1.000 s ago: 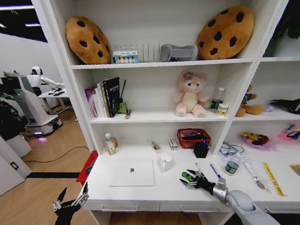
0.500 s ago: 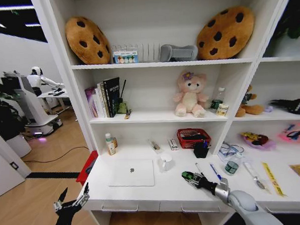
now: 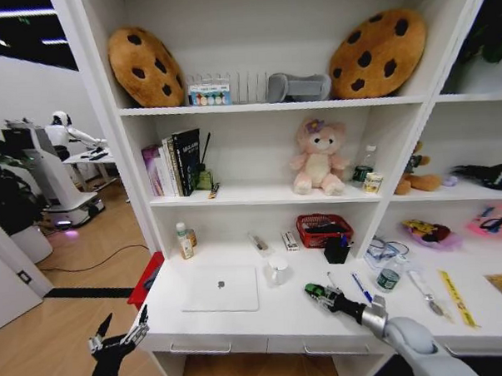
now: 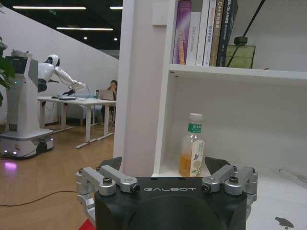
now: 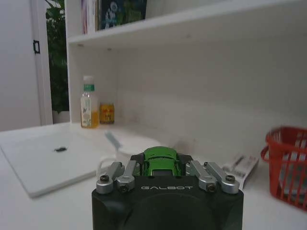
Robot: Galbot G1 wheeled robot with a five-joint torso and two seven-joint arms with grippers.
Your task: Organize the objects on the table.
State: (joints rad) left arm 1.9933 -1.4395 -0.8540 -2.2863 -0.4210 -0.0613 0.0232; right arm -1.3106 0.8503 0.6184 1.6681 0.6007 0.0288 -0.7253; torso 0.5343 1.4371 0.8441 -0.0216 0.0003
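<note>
The small, glossy green toy car (image 5: 162, 161) sits pinched between the closed fingers of the right gripper (image 3: 316, 293), just above the smooth white table (image 3: 282, 316), between the flat silver laptop (image 3: 221, 290) and two slim pens (image 3: 359, 286). Its lower half is hidden by the fingers. The left gripper (image 3: 117, 334) hangs spread open and empty beside the desk's left end.
</note>
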